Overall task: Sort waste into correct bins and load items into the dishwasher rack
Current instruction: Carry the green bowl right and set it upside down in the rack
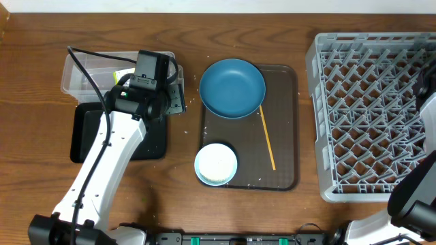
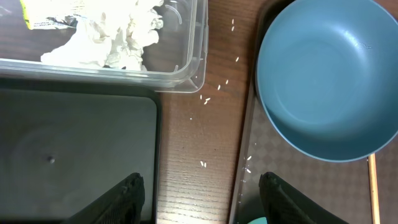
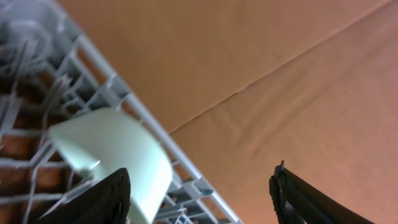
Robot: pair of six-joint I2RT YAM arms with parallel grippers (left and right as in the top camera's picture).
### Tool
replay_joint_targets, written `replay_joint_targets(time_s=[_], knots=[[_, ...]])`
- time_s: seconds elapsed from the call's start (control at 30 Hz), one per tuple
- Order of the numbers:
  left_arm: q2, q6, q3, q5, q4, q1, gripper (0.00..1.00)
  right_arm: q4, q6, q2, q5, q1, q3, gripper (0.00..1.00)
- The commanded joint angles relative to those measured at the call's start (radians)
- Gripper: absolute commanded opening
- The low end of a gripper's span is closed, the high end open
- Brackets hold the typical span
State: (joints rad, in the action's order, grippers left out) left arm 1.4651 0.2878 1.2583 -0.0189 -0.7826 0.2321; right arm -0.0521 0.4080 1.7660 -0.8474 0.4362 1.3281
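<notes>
Loose rice grains dot the table between the black tray and the brown tray. Tissues (and the wrapper) lie in the clear tub at 10 o'clock. The left end effector hangs spread and empty over the grains. The right end effector, also spread, is at the rack at 3 o'clock.

Bright, even light, soft shadows; right wrist view blurred, dishwasher rack unfocused.

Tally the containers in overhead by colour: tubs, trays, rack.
Clear: 1, the tub
Black: 1, the black tray
Brown: 1, the brown tray
Grey: 1, the rack
Total: 4
</notes>
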Motion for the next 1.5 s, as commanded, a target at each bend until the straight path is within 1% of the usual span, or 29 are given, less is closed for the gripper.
replay_joint_targets(time_s=[0.0, 0.1, 0.13, 0.27, 0.37, 0.47, 0.6, 0.73, 0.83, 1.0, 1.3, 1.47], knots=[[0.000, 0.005, 0.006, 0.012, -0.003, 0.000, 0.62, -0.039, -0.044, -0.001, 0.063, -0.004, 0.000, 0.66], [0.000, 0.005, 0.006, 0.012, -0.004, 0.000, 0.62, -0.084, -0.111, -0.001, 0.098, -0.003, 0.000, 0.55], [0.000, 0.005, 0.006, 0.012, -0.006, 0.000, 0.62, -0.092, -0.129, -0.001, 0.100, -0.003, 0.000, 0.49], [0.000, 0.004, 0.006, 0.012, -0.017, 0.000, 0.62, -0.090, -0.162, -0.001, 0.100, 0.007, 0.000, 0.20], [0.000, 0.004, 0.006, 0.012, -0.020, 0.000, 0.62, -0.087, -0.161, -0.001, 0.100, 0.021, 0.000, 0.02], [0.000, 0.004, 0.006, 0.012, -0.020, 0.000, 0.62, -0.093, -0.177, -0.001, 0.100, 0.042, 0.000, 0.01], [0.000, 0.004, 0.006, 0.012, -0.020, 0.000, 0.62, -0.127, -0.240, 0.000, 0.114, 0.076, 0.000, 0.01], [0.000, 0.004, 0.006, 0.012, -0.020, 0.000, 0.62, -0.164, -0.240, 0.001, 0.246, 0.106, 0.000, 0.01], [0.000, 0.004, 0.006, 0.012, -0.020, 0.000, 0.62, -0.176, -0.247, 0.007, 0.310, 0.121, -0.001, 0.01], [0.000, 0.004, 0.006, 0.012, -0.021, 0.000, 0.62, -0.176, -0.293, 0.016, 0.314, 0.141, -0.001, 0.01], [0.000, 0.004, 0.006, 0.012, -0.020, 0.000, 0.62, -0.232, -0.300, 0.022, 0.366, 0.147, -0.001, 0.01], [0.000, 0.004, 0.006, 0.012, -0.020, 0.000, 0.62, -0.211, -0.321, 0.023, 0.370, 0.147, -0.001, 0.01]])
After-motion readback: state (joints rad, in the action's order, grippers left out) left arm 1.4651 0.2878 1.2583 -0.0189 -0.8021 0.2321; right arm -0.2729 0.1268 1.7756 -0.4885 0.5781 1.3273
